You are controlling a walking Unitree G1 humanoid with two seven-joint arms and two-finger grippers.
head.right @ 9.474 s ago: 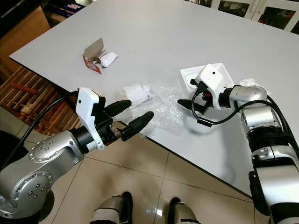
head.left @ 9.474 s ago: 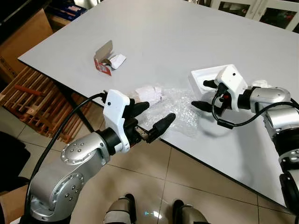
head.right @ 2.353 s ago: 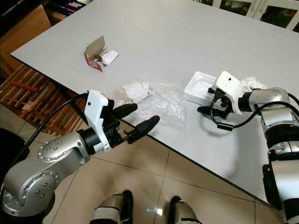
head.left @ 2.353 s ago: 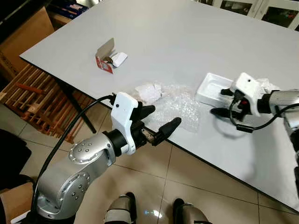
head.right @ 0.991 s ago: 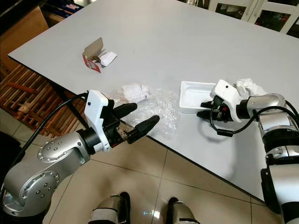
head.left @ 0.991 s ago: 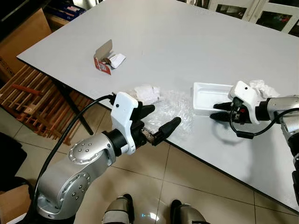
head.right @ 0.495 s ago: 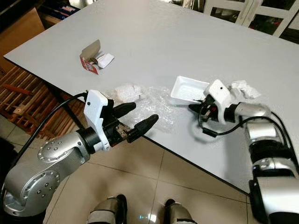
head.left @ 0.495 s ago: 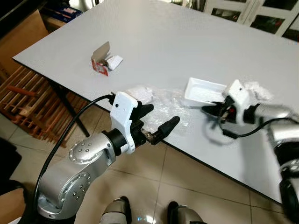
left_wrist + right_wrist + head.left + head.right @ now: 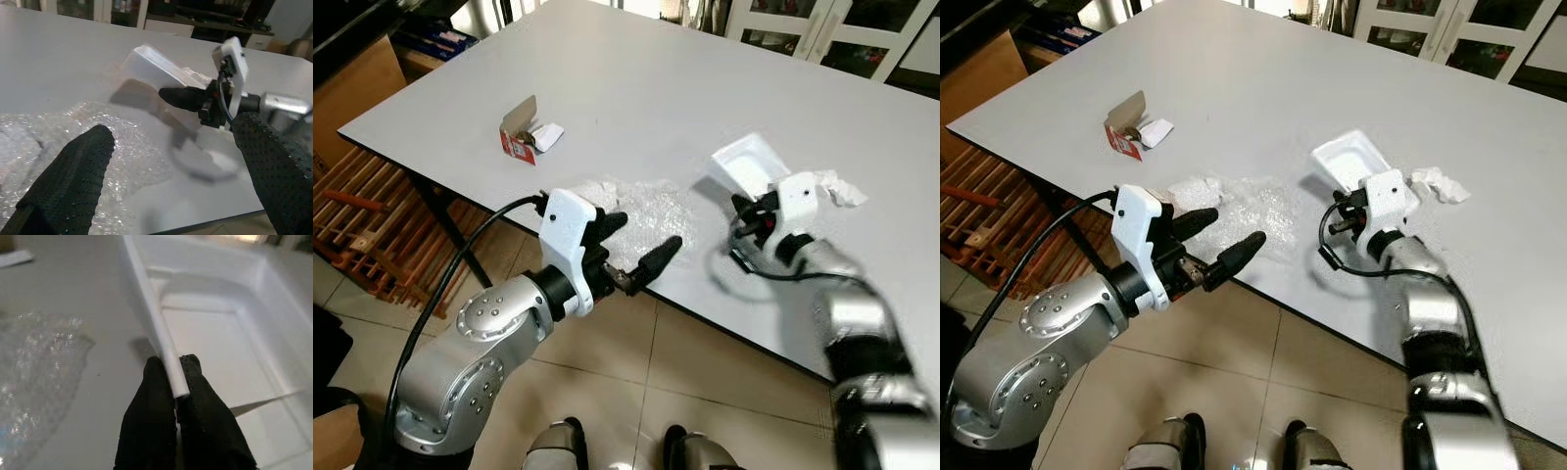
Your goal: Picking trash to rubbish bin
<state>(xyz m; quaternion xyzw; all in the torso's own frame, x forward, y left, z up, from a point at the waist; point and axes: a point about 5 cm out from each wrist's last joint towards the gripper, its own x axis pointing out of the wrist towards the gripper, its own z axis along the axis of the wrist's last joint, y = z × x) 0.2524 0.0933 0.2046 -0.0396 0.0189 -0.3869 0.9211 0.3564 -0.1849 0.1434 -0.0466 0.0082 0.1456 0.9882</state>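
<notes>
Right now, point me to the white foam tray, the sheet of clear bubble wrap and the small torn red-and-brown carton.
white foam tray (image 9: 1347, 159), right eye view, inner floor.
clear bubble wrap (image 9: 658, 211), left eye view, middle of the sheet.
torn red-and-brown carton (image 9: 517, 132), left eye view, brown flap.

Items you cannot fully read:
- Right arm (image 9: 847, 323): motion-blurred in your head views; joints and outline smeared.
- White foam tray (image 9: 215, 328): far corners cut off by the right wrist picture's edge.
- Red-and-brown carton (image 9: 519, 135): print too small to read.
- Bubble wrap (image 9: 646, 211): near edge hidden behind the left tool (image 9: 636, 247).
- Surface (image 9: 636, 88): far side cut off.
</notes>
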